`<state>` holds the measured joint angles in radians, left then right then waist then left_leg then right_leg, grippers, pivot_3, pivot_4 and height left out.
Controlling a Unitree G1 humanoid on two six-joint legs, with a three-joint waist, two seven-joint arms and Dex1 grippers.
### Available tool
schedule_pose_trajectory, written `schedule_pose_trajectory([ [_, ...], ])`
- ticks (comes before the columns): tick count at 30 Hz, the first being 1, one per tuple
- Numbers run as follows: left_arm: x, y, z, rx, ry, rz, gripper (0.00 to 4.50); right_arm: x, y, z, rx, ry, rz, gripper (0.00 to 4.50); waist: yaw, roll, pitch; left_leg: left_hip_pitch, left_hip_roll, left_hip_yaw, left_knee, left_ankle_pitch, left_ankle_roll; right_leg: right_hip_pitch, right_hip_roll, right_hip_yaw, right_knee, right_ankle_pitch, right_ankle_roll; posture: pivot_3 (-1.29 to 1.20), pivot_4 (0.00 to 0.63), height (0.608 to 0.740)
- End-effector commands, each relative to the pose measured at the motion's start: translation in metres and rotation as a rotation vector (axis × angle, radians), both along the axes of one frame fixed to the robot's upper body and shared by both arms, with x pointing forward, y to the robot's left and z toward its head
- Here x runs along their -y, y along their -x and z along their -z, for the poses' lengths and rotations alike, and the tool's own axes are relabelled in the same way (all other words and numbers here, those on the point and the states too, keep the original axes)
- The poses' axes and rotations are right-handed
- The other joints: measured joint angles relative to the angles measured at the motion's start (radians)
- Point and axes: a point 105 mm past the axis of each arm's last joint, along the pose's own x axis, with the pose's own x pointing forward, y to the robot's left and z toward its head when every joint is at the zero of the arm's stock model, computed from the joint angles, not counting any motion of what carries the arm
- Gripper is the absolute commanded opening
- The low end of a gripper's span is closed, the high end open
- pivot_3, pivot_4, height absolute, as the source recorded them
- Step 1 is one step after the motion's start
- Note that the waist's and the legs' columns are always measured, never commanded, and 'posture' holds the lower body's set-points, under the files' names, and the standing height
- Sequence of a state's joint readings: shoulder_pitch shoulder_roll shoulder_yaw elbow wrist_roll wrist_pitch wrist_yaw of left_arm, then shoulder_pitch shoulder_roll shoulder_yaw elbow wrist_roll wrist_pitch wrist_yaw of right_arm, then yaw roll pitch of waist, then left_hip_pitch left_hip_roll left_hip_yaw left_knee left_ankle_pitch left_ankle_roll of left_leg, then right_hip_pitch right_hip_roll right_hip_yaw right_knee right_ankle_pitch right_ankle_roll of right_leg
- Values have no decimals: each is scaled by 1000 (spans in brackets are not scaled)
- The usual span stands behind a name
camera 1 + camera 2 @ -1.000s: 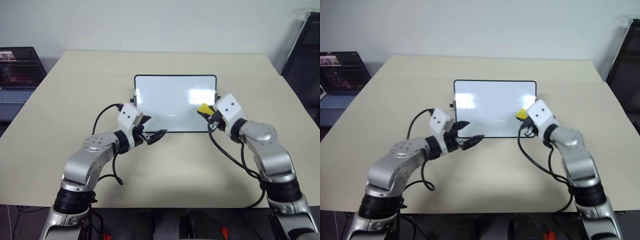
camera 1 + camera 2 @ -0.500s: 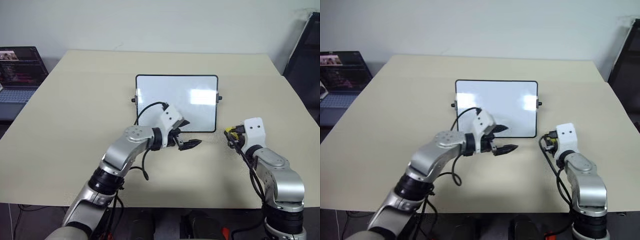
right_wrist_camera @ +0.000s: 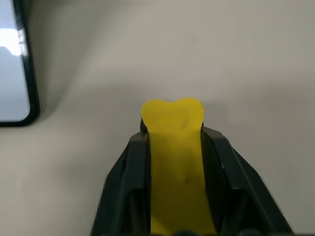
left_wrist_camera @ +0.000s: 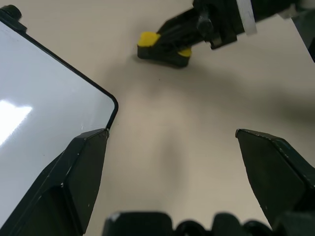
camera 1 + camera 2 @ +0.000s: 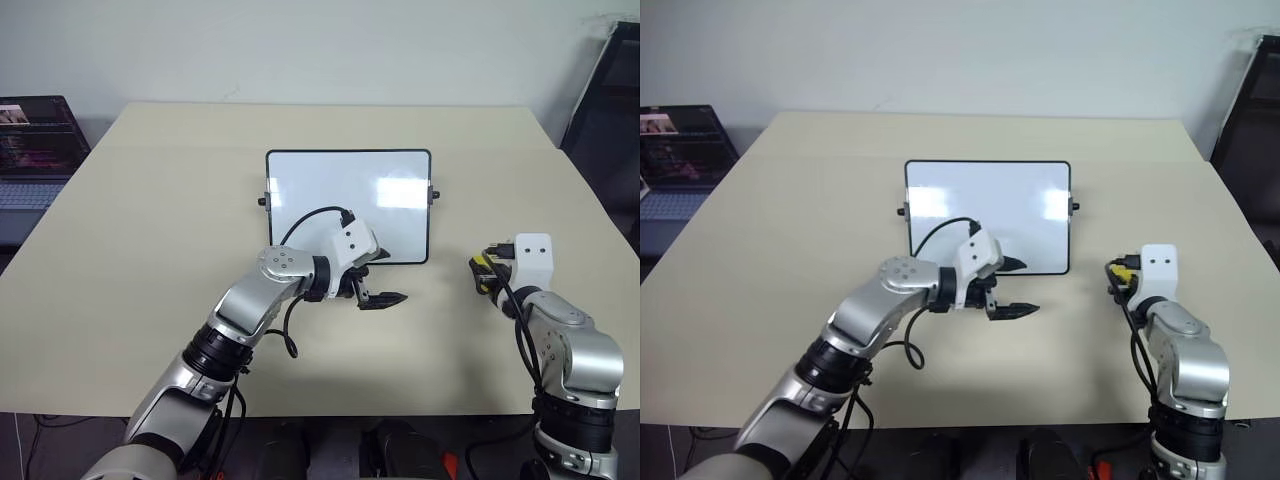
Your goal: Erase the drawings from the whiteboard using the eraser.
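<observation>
Whiteboard: propped up on table, centre, surface wiped clean.
Eraser: yellow, at 4 o'clock from whiteboard, clamped between right gripper fingers.
Left gripper: at whiteboard's 6 o'clock edge, fingers spread, empty.
Laptop: 9 o'clock, off-table.

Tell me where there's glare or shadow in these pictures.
Left eye view: a bright glare patch on the whiteboard, upper right. Left wrist view: a glare streak on the board, and soft shadows on the table beside the eraser. Right wrist view: a shadow spreads on the table around the eraser.
</observation>
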<state>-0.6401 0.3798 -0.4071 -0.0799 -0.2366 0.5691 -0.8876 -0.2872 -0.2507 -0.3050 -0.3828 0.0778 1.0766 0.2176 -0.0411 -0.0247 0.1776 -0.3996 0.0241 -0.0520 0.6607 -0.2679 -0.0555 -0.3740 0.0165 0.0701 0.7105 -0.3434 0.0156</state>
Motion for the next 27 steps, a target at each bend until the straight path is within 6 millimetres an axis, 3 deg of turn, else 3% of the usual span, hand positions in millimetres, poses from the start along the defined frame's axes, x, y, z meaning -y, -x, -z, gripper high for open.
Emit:
schedule_pose_trajectory([
  [1, 5, 7, -8, 54, 9, 41, 4500, 6, -4, -12, 64, -11, 16, 2570, 1, 0, 0, 0, 0, 0, 0, 0, 0, 0, 0, 0, 0, 0, 0, 0, 150, 740],
  [6, 1, 5, -8, 56, 6, 25, 4500, 7, -9, -17, 86, -13, 4, 4327, 0, 0, 0, 0, 0, 0, 0, 0, 0, 0, 0, 0, 0, 0, 0, 0, 150, 740],
  [7, 0, 4, -8, 58, 8, 15, 4500, 7, -10, -19, 98, -11, 3, 4468, 0, 0, 0, 0, 0, 0, 0, 0, 0, 0, 0, 0, 0, 0, 0, 0, 150, 740],
  [11, -10, -2, -10, 61, 26, -50, 4500, -5, -12, -44, 215, -42, -56, 4468, -1, 0, 0, 0, 0, 0, 0, 0, 0, 0, 0, 0, 0, 0, 0, 0, 150, 740],
  [13, -23, -9, -15, 71, 75, -134, 4500, -28, -4, -67, 305, -2, -190, 4468, -2, 1, 1, 0, 1, 0, 0, 0, 0, 0, 0, 0, 0, 0, 0, 0, 150, 740],
  [16, -43, -13, -26, 87, 182, -257, 4500, -59, 12, -83, 379, 91, -354, 4468, -5, 2, 1, 0, 1, -1, 0, 0, 0, -1, 0, 0, 0, 0, 0, 0, 150, 740],
  [20, -75, -11, -29, 60, 302, -464, 4500, -95, 37, -68, 416, 89, -517, 4468, -1, 1, 1, 0, 1, -2, -1, 0, 0, 1, 0, -2, -3, 0, 1, 0, 150, 740],
  [24, -101, 2, -23, 69, 361, -679, 4500, -91, 50, -42, 437, 33, -405, 4468, 8, 1, 1, -1, 1, -2, 0, 0, 0, 1, -1, -1, -4, 0, 1, 0, 150, 740],
  [27, -120, 13, -17, 80, 415, -860, 4500, -88, 56, -32, 488, 99, -378, 4468, 9, 1, 1, -1, 1, -2, 0, 0, 0, 2, -2, -1, -4, 0, 1, 0, 150, 740],
])
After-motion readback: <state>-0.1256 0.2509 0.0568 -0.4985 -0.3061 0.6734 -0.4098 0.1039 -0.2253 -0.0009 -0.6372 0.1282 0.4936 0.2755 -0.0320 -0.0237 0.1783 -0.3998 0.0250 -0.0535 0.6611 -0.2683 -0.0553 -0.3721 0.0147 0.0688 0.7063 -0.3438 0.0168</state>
